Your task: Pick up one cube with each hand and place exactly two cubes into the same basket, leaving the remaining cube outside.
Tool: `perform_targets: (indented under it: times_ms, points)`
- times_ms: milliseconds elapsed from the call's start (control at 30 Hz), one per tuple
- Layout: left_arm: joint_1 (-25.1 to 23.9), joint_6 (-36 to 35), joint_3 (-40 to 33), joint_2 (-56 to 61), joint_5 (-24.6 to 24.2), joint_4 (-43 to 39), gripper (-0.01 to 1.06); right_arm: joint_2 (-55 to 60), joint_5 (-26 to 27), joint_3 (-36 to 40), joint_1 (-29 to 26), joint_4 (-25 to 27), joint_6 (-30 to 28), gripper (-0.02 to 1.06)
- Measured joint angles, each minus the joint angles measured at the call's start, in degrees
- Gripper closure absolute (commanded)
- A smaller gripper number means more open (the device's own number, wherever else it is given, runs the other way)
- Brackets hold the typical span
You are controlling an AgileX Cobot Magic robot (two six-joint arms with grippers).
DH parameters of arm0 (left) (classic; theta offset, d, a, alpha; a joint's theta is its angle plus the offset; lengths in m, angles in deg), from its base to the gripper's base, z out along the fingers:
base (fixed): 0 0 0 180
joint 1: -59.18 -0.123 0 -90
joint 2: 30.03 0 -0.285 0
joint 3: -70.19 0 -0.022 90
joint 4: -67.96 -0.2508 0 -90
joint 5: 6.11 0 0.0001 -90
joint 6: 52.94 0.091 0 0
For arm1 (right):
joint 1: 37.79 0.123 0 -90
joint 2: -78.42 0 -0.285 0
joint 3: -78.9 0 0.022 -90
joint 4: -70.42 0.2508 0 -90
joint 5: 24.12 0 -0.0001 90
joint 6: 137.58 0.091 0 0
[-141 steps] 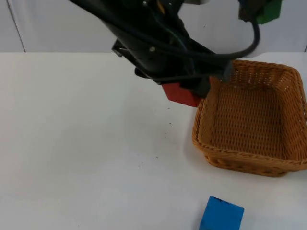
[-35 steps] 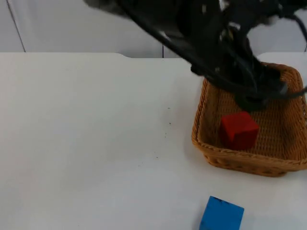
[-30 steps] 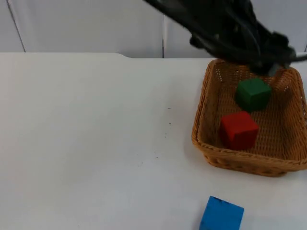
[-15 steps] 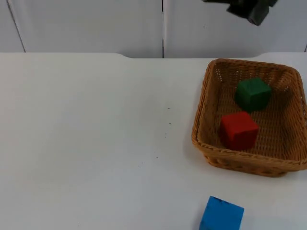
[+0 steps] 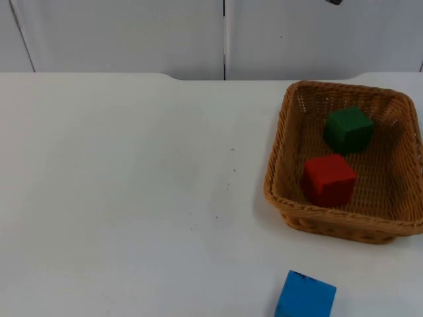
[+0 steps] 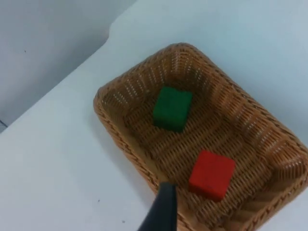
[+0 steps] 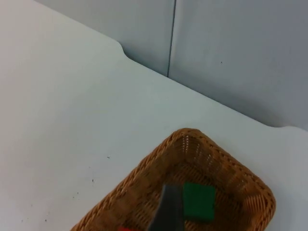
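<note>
A wicker basket [image 5: 277, 165] stands at the table's right side. Inside it a green cube [image 5: 347, 129] rests toward the far end and a red cube [image 5: 328, 178] nearer the front wall, a little apart. A blue cube [image 5: 305, 296] lies on the table in front of the basket, at the near edge. My left gripper [image 6: 161, 211] hangs high over the basket [image 6: 120, 130], looking down on the green cube [image 6: 172, 108] and the red cube [image 6: 211, 173]. My right gripper [image 7: 167, 211] is also raised above the basket [image 7: 231, 168], over the green cube [image 7: 198, 201]. Neither gripper holds anything.
The grey partition wall [image 5: 132, 33] closes the table at the back. White table top [image 5: 132, 198] stretches left of the basket, with a few small dark specks [image 5: 232, 172] on it.
The green cube landed in the basket beside the red one about a second ago. Both arms then lifted up and back, out of the top view. The blue cube stayed put.
</note>
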Motion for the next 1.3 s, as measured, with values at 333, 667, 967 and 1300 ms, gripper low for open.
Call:
perform_targets:
  times_ms: [333, 667, 967, 1300]
  points:
    - [0.0, -0.03, -7.08, 6.36, -0.43, 1.68, 0.27, -9.51, 6.05, 13.95, 0.0, 0.0, 0.24, 0.35]
    - [0.0, -0.03, -17.37, 15.27, 0.2, 1.78, 0.27, -21.96, 9.86, 28.33, 0.0, 0.1, 0.46, 0.35]
    - [0.0, -0.03, -24.3, 23.57, 0.91, 1.78, 0.27, -31.28, 10.24, 36.88, 0.0, 0.44, 0.46, 0.35]
    - [0.0, -0.03, -29.64, 32.7, 0.16, 1.89, 0.27, -42.4, 9.65, 43.76, 0.0, 0.44, 2.09, 0.35]
